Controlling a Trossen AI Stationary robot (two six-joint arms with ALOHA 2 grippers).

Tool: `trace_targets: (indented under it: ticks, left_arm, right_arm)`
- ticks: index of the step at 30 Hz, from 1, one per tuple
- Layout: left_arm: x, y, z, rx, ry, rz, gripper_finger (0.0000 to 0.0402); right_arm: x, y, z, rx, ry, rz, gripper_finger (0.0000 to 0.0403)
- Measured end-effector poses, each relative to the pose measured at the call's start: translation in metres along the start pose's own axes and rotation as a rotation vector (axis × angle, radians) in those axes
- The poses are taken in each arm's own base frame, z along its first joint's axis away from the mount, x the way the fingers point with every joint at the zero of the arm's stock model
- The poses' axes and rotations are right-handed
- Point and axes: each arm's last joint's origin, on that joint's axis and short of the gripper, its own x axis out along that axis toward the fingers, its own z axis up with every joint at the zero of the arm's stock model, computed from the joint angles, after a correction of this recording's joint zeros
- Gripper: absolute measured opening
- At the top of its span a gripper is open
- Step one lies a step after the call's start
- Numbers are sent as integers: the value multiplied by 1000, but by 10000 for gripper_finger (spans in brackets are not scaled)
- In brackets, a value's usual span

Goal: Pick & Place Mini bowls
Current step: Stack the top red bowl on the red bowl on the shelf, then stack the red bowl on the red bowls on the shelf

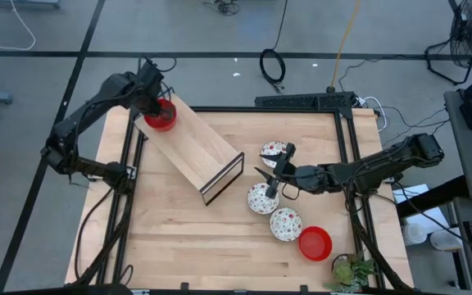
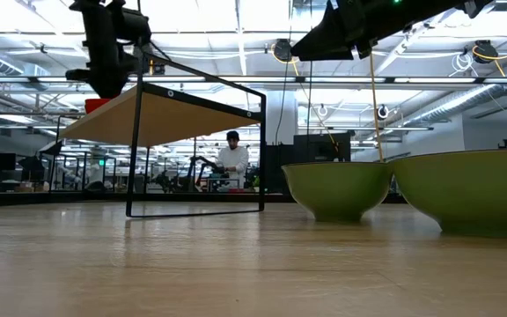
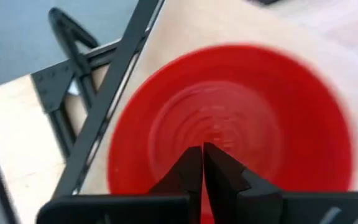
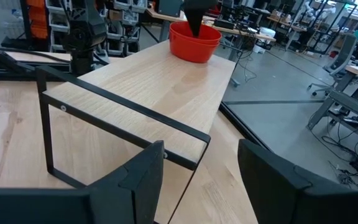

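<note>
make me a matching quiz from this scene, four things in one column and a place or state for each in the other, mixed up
Things:
1. left gripper
2. right gripper
3. red bowl on the shelf
4. red bowl on the table

Places or states:
A. lies near the table's front right corner, beside a plant
B. open, above the patterned bowls
C. sits at the far end of the raised wooden shelf
D. shut, fingertips over the inside of a red bowl

Pairs: 1-D, 2-B, 3-C, 4-A
</note>
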Motion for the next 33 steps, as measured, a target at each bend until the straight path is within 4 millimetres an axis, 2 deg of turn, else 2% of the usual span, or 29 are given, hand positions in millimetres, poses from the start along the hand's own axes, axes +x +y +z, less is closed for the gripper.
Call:
trace_targets:
  ticks: [5, 12, 16, 20, 25, 30, 33]
  left_arm:
    - [2, -5, -1, -6, -12, 12, 5]
    - [26, -8, -10, -13, 21, 8, 3]
    - [20, -9, -5, 19, -5, -20, 18]
    - [-14, -12, 1, 40, -113, -111, 33]
    - [-78, -17, -1, 81, -314, -250, 34]
    - [-137, -14, -24, 122, -518, -358, 35]
    - [-163, -9, -49, 168, -600, -431, 35]
  right_arm:
    - [0, 0, 0, 2, 0, 0, 192]
    - [-2, 3, 0, 5, -2, 11, 192]
    - [-4, 5, 0, 2, -4, 22, 192]
    - [-6, 7, 1, -1, -8, 32, 192]
    - [-15, 9, 7, 4, -37, 54, 192]
    - [-33, 10, 19, 11, -96, 107, 192]
    - [-52, 14, 27, -26, -139, 258, 192]
